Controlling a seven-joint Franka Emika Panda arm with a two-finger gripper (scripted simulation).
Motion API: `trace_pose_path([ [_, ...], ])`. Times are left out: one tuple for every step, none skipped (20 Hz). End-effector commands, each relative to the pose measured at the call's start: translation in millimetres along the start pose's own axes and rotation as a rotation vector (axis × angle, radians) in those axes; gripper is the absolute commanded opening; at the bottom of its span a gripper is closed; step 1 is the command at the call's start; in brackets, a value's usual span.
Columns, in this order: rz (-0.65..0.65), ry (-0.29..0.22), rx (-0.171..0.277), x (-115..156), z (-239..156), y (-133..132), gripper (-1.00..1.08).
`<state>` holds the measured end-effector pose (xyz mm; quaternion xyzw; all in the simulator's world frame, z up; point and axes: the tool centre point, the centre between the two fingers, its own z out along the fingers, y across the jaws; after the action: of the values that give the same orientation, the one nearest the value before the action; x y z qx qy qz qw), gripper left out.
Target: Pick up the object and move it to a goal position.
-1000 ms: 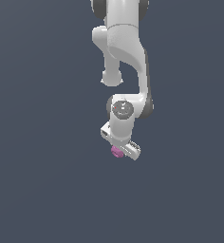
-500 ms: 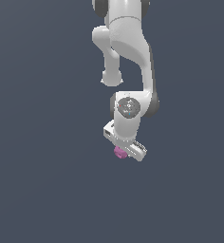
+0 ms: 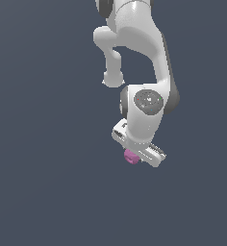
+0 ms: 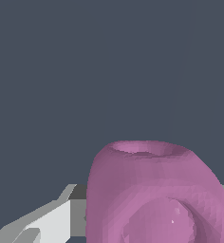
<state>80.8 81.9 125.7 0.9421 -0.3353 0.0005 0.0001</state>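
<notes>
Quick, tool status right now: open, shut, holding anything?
Tool: shut on the pink object, which sits between its fingers.

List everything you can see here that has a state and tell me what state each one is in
Pink-purple object: tucked under the gripper, filling the wrist view between the fingers, apparently held.
Gripper: appears shut on the object; contact itself is hidden.
Arm: bent, wrist pointing downward over the plain grey surface.

The exterior view looks from afar at part of the arm (image 3: 134,72). The wrist view sits very close behind the pink lump (image 4: 156,194). Both share that lump (image 3: 131,156), below the exterior view's centre, near 5 o'clock.
</notes>
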Motion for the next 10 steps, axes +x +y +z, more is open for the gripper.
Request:
trace_pose_path([
  [0.0, 0.0, -0.001, 2, -15, -12, -1.0],
  [0.0, 0.0, -0.001, 3, -19, -16, -1.0],
  [0.0, 0.0, -0.001, 4, -23, -19, -1.0],
  [0.0, 0.0, -0.001, 4, -27, -23, -1.0],
  [0.0, 0.0, -0.001, 5, -31, -26, -1.0],
  [0.0, 0.0, -0.001, 5, -34, -28, -1.0],
  [0.0, 0.0, -0.001, 6, -36, -31, -1.0],
  [0.0, -0.001, 0.0, 7, -39, -33, -1.0],
  [0.0, -0.001, 0.0, 7, -41, -35, -1.0],
  [0.0, -0.001, 0.0, 7, -42, -36, -1.0],
])
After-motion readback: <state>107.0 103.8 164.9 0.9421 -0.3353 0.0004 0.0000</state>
